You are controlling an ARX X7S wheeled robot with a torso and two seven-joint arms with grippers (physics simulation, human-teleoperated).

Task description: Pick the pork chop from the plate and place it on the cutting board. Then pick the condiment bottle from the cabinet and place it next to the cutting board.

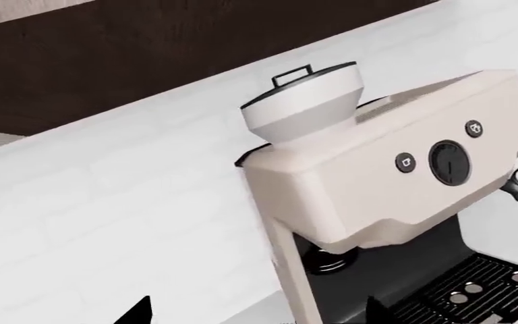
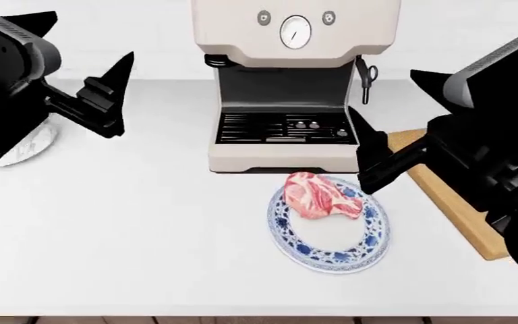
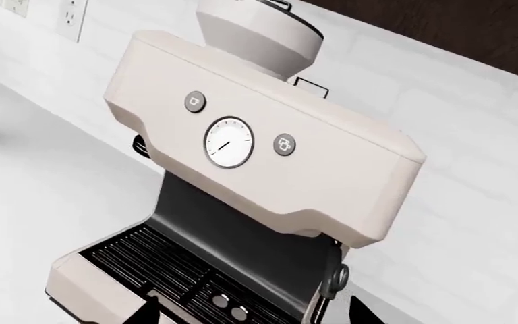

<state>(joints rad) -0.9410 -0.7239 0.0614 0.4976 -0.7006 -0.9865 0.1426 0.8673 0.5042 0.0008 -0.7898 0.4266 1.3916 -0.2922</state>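
The pork chop (image 2: 322, 196), pink-red with white fat, lies on the round blue-rimmed white plate (image 2: 334, 253) on the white counter in the head view. The light-wood cutting board (image 2: 464, 209) lies to its right, mostly hidden under my right arm. My right gripper (image 2: 367, 152) is open and empty, held above the counter just right of the plate. My left gripper (image 2: 119, 91) is open and empty, raised at the far left. Only the finger tips (image 1: 137, 312) show in the left wrist view and the tips (image 3: 144, 312) in the right wrist view. The condiment bottle is out of view.
A cream espresso machine (image 2: 286, 88) stands at the back middle, right behind the plate; both wrist views face it (image 1: 385, 182) (image 3: 259, 155). A white object (image 2: 27, 145) lies at the far left behind my left arm. The counter's front edge runs along the bottom.
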